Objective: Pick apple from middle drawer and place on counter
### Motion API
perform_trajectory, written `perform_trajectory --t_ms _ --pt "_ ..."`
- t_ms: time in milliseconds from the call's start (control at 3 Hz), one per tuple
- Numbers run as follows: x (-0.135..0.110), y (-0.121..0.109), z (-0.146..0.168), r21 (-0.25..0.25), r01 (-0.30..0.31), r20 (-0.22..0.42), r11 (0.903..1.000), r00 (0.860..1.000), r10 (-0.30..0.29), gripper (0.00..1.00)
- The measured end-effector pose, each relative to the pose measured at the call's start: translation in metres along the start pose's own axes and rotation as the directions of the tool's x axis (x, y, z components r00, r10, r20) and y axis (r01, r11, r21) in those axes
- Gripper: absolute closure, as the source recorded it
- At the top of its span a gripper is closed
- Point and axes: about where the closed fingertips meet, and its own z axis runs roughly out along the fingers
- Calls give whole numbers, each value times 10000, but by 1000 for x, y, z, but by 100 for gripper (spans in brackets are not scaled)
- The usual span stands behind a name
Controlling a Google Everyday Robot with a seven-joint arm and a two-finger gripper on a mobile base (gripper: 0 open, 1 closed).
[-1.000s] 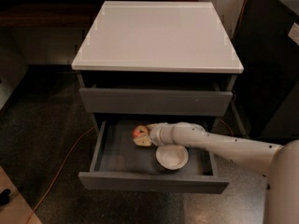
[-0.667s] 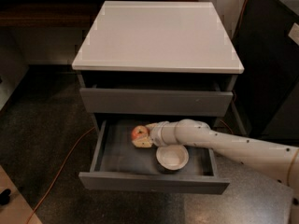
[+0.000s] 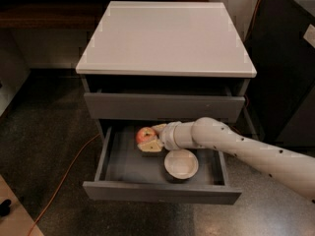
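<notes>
Since the earlier frame, the arm [image 3: 246,149] has swung so that its rear section exits at the right edge of the view, and the apple [image 3: 144,134] and gripper [image 3: 153,137] sit slightly nearer the drawer's rear wall; the bowl has not shifted. The apple is inside the open drawer [image 3: 162,194], left of the drawer's centre and toward its rear. It is lifted clear of the drawer floor. The gripper is at the same spot, reaching in from the drawer's right side. Its two tan fingers [image 3: 158,128] are set narrowly against opposite sides of the apple, one rearward and one frontward, and it is judged to be holding the apple. The bowl [image 3: 181,164] stands in the drawer just in front of the wrist, near the apple but apart from it. A partly open upper drawer's front [image 3: 162,107] sits directly above the drawer's rear, and the counter [image 3: 165,38] tops the cabinet above the drawer. Step in hand: grasp made, lift-out beginning. The next move calls for raising the apple further, in front of the partly open upper drawer. After that, clear the counter's overhanging edge, carry over the counter and release. Keep the wrist off the bowl during withdrawal.
</notes>
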Motion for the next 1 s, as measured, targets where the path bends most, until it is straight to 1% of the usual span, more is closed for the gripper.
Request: perform_trajectory --t_ms 333,667,1000 --pt "-10 3 -5 -254 -96 182 9996 9998 101 100" --pt "-41 -3 -26 -445 -193 604 9988 9979 220 100" --pt "-74 -15 -52 -554 -111 975 9984 9951 164 100"
